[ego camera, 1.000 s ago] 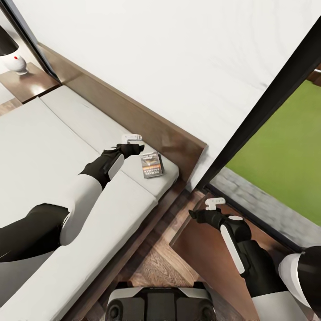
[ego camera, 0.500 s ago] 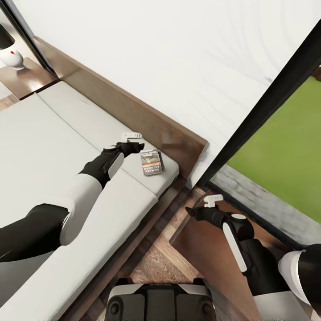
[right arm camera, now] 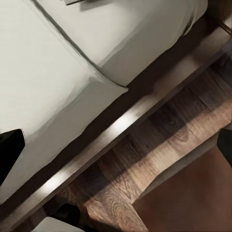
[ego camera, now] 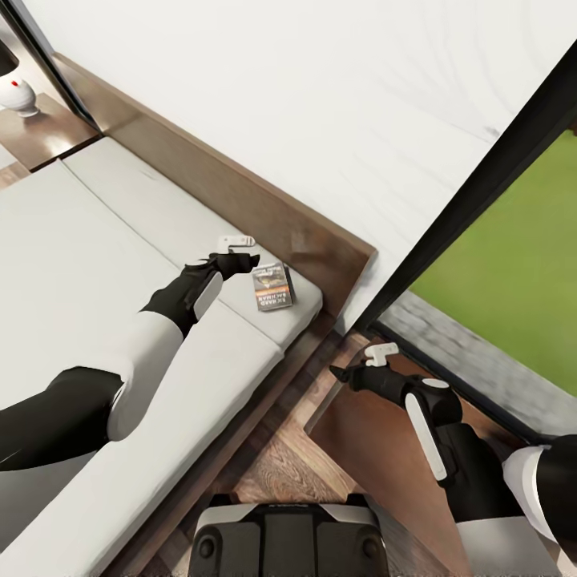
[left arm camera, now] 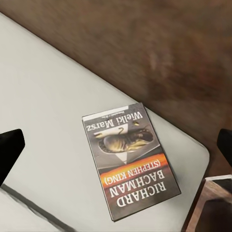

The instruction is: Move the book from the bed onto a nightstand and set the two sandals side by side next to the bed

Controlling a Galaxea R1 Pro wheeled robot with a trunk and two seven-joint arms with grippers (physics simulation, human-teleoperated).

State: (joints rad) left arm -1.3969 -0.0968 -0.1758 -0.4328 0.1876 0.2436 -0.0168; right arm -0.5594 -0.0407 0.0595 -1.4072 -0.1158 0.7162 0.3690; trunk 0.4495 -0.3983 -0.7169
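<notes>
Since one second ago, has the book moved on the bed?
No. The book keeps its place near the corner of the bed; the whole view shifted.

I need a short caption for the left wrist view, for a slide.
Paperback book lying flat on the bed's pale mattress, near the headboard.

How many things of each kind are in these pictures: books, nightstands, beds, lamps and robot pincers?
Books: 1, the paperback book lying on the bed.
Nightstands: 2, the near nightstand and the far nightstand.
Beds: 1, the bed.
Lamps: 2, the white lamp base on the far nightstand and the lamp on the near nightstand.
Pincers: 2, the left pincer and the right pincer.
Total: 8.
</notes>
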